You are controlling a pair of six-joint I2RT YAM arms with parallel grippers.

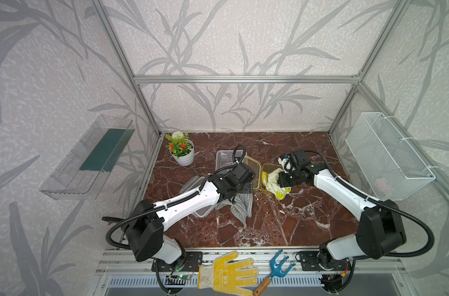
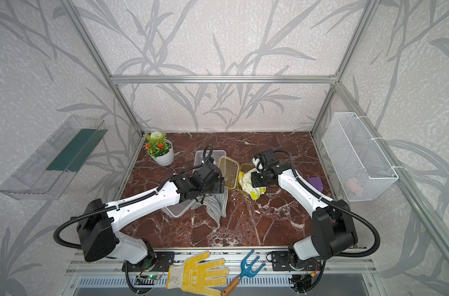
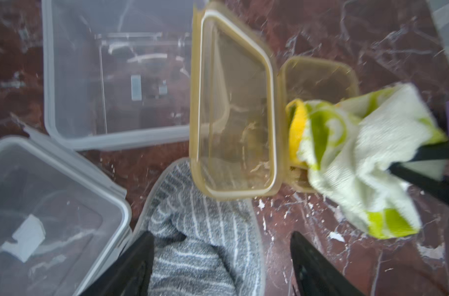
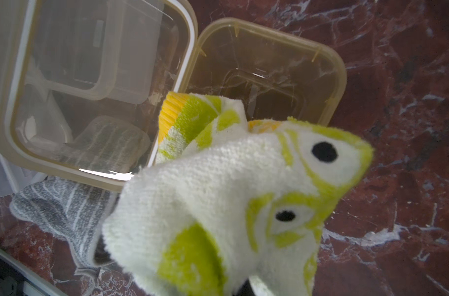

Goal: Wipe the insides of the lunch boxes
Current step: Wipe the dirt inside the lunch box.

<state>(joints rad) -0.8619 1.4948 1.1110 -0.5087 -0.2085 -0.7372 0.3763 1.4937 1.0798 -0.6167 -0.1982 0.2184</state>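
The dark red marble surface (image 1: 295, 220) carries a white pot of flowers (image 1: 184, 156) in its far left corner. Near the middle stand the clear grey lunch box (image 1: 224, 160) and the amber lunch box (image 1: 271, 168), both open. The amber lid (image 1: 251, 166) leans tilted between them. The grey lid (image 3: 64, 205) and a striped grey towel (image 1: 242, 206) lie nearer. A small purple thing (image 2: 315, 183) lies by the right edge.

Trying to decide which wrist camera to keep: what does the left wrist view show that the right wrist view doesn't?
Only the left wrist view: the left gripper, jaws open over the grey striped cloth, and the white sticker on the clear lunch box lid. Only the right wrist view: two black dots printed on the green-and-white towel. Both: that towel reaching into the amber lunch box, the amber lid beside it, the striped cloth, and the red marble tabletop.
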